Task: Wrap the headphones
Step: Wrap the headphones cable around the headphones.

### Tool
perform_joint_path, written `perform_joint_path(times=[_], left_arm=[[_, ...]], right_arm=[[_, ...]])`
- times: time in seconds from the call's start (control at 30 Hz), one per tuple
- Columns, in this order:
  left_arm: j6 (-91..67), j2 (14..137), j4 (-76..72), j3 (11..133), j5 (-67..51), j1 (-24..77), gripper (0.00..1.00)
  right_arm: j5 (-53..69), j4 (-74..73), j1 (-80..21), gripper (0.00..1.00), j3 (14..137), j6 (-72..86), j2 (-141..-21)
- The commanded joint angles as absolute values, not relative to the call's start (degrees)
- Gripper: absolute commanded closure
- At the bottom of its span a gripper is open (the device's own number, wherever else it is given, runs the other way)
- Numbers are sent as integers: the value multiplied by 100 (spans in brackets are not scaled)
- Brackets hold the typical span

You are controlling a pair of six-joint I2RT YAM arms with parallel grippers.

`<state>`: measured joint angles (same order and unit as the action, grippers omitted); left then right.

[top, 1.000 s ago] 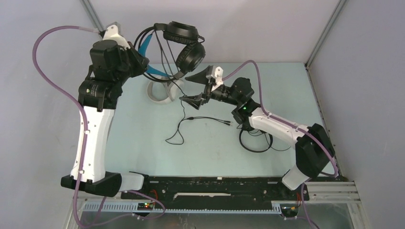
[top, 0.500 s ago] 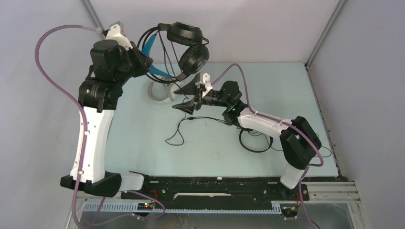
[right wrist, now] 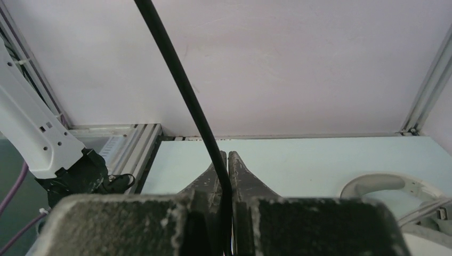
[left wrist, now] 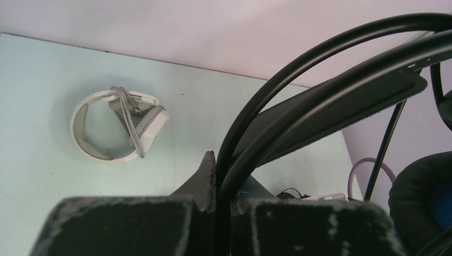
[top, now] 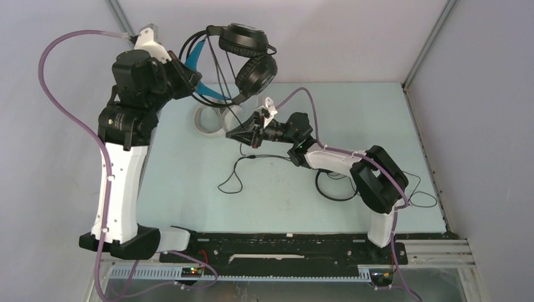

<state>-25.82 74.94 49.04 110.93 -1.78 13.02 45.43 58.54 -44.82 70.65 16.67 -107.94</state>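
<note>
Now: both grippers clamped, blue-lined set off the table

We use the white-grey headphones (left wrist: 144, 125) as our reference. They lie flat on the table (top: 182, 189) with their grey cord wound across the folded ear cups.

Left gripper (left wrist: 226, 173): closed on the headband (left wrist: 330, 106) of the blue-lined headphones (top: 242, 43). In the left wrist view we see the band running straight through the grip. That set hangs in the air, above the reference and on its far side toward the back wall (top: 315, 38). Both ear cups sit to the right of the gripper.

Right gripper (right wrist: 228, 160): jaws pressed together with the black cable (right wrist: 183, 85) pinched between them. From the top camera we place it just beside the reference, on its right side, clear of the table surface. Above the grip the cable runs straight up toward the blue-lined set. Below the grip it drops to the table and lies in a loose loop on the near side of the reference.

Slim black headphones (top: 335, 199): on the table, well apart from the reference, to its right and closer to the near edge. They are partly under the right arm (top: 340, 160), so we cannot tell how they are folded. A thin cord trails further right from them.
</note>
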Motion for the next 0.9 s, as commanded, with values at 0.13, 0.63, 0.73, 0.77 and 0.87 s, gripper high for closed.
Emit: perform_joint_path(times=[0.13,0.63,0.73,0.77,0.87], left_arm=[[-2667,7384,4474,11974,-41,1327,100],[-3282,6996,4031,11147,-1727,1327,100],[-3393,6960,4022,10998,-2263,1327,100],[-3397,6928,4047,10938,-2375,1327,100],[-3338,6797,4111,10684,-2605,1327,100]], right_arm=[[4074,6405,-4047,99,6022,1933,-10114],[2935,5904,-3821,94,5317,1361,-9386],[2750,6067,-3753,91,5317,1323,-9348],[2664,6098,-3731,91,5317,1279,-9317],[2359,6230,-3690,90,5317,1068,-9249]])
